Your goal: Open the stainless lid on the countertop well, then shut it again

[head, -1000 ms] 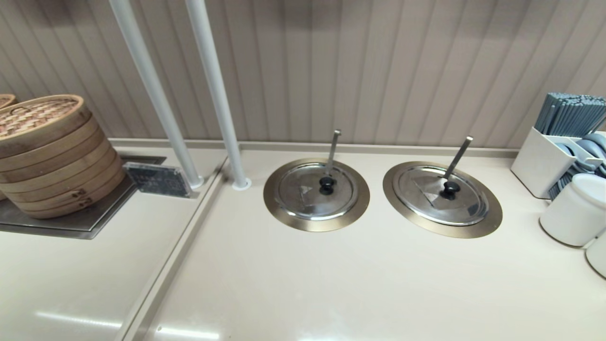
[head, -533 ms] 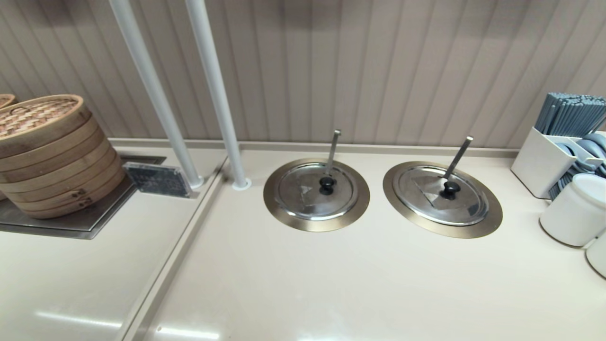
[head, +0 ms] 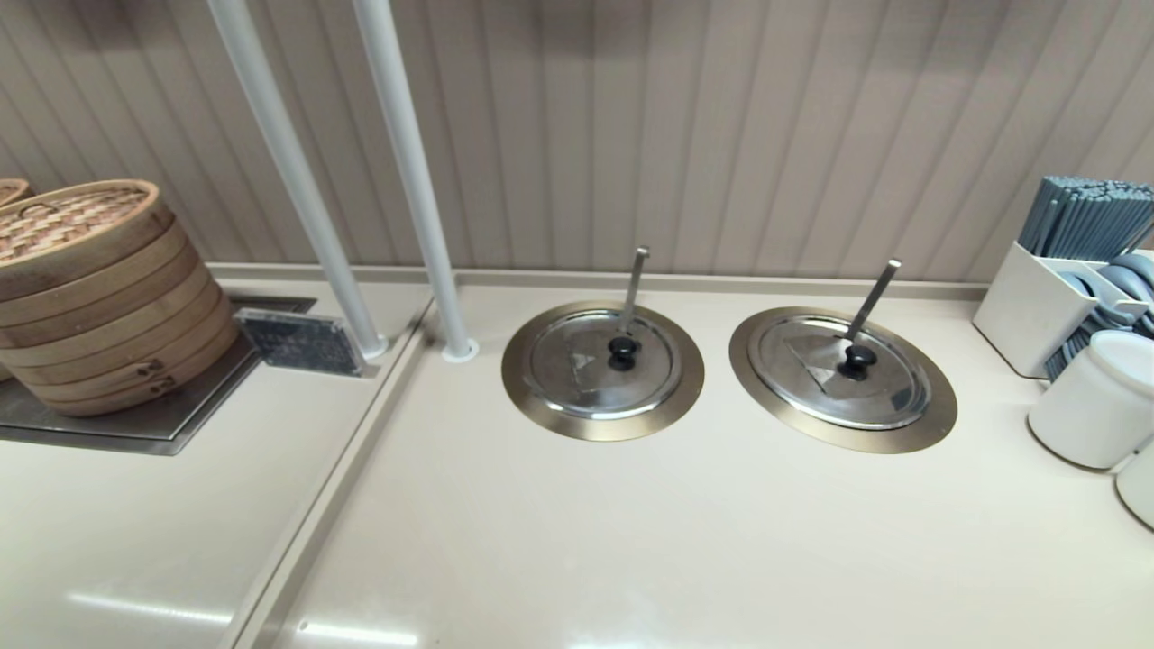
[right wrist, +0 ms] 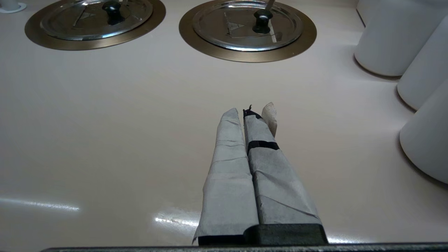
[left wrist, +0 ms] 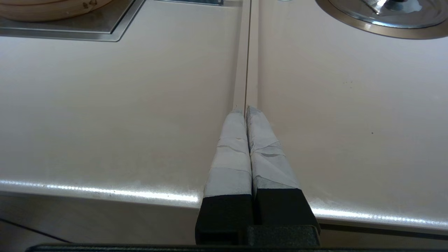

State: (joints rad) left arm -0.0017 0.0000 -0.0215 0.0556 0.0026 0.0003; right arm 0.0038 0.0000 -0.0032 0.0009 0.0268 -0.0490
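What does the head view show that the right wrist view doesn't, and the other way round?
Only the head view shows the bamboo steamer stack, the two white poles, the chopstick holder and the slanted ladle rod in full. Neither arm appears there.

Only the right wrist view shows the right gripper, its taped fingers pressed together, low over the bare counter in front of the wells.

Both show the stainless lid seated on the countertop well, the twin lid beside it, and the white canisters.
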